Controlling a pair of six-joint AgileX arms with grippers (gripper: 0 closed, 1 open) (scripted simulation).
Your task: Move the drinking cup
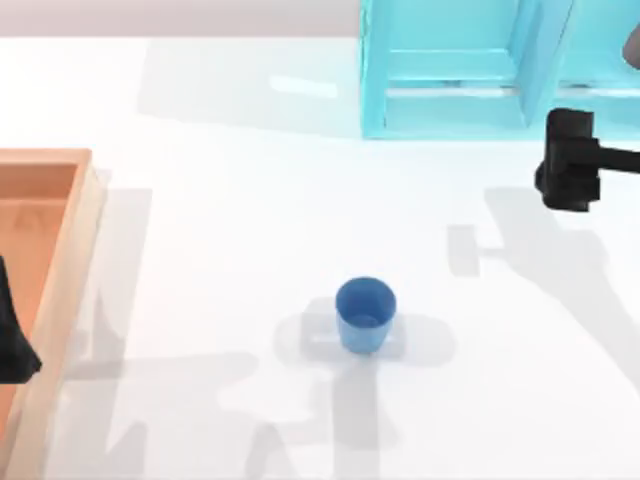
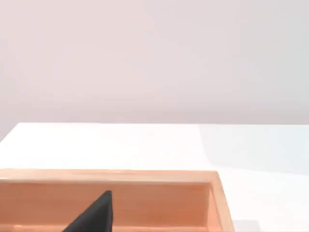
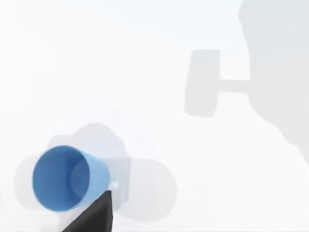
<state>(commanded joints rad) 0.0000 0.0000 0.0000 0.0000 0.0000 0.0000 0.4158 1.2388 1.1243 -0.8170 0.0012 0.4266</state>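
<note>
I can't tell how my right jaws (image 1: 568, 160) stand; they hang above the bench's (image 1: 250, 200) far right, just in front of a pale blue crate (image 1: 450, 70) and well apart from the cup (image 1: 365, 314). My left jaws (image 1: 12, 335), also unreadable, sit over the wooden tray (image 1: 70, 250) at the left edge. The cup stands upright, open side up, near the bench's middle toward the front.

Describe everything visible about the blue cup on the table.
The blue cup is small, round and slightly tapered toward its base, with no handle and a smooth, plastic-looking surface. It stands upright, mouth open upward, and looks empty inside. It sits on the white table, a little right of centre and toward the near edge in the top view. Nothing touches it but the table; both grippers are well away.
</note>
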